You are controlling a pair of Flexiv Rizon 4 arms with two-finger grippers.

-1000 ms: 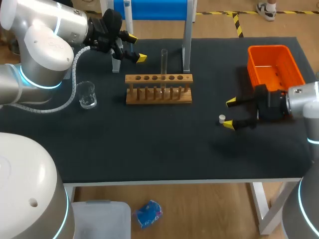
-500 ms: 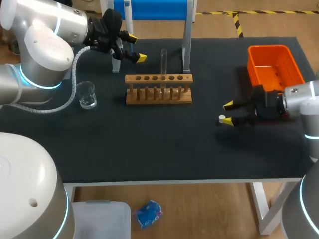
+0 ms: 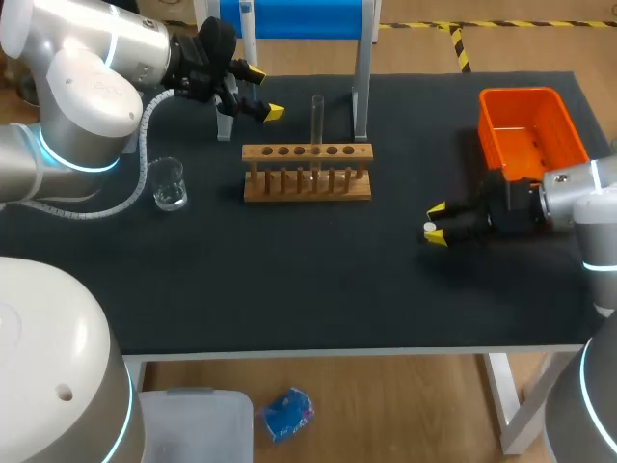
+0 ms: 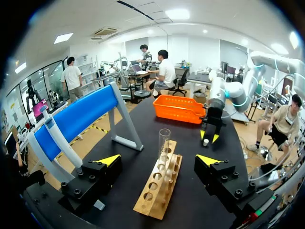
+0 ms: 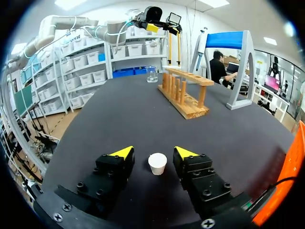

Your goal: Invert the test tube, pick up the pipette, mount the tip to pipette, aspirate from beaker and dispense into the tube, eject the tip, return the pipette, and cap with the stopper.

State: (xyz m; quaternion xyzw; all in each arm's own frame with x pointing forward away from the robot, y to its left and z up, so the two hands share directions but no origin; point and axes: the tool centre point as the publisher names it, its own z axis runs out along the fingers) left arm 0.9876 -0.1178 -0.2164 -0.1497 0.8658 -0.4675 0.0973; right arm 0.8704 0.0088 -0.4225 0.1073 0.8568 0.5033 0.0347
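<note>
Over on the right of the bench (image 3: 289, 289), your right gripper (image 5: 154, 151) has its jaws closing either side of the stopper (image 5: 157, 163), not touching it. Tube (image 3: 316, 121) is upright in the rack (image 3: 307, 174) and the left gripper (image 3: 264, 92) hangs open-jawed by the stand (image 3: 299, 17), so I'd guess only grabbing and capping's left.

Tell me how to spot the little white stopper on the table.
Find the orange bin on the right of the table. Beside it is the right gripper, and the stopper stands between its open yellow tips. It is the only small white thing on the dark top.
</note>
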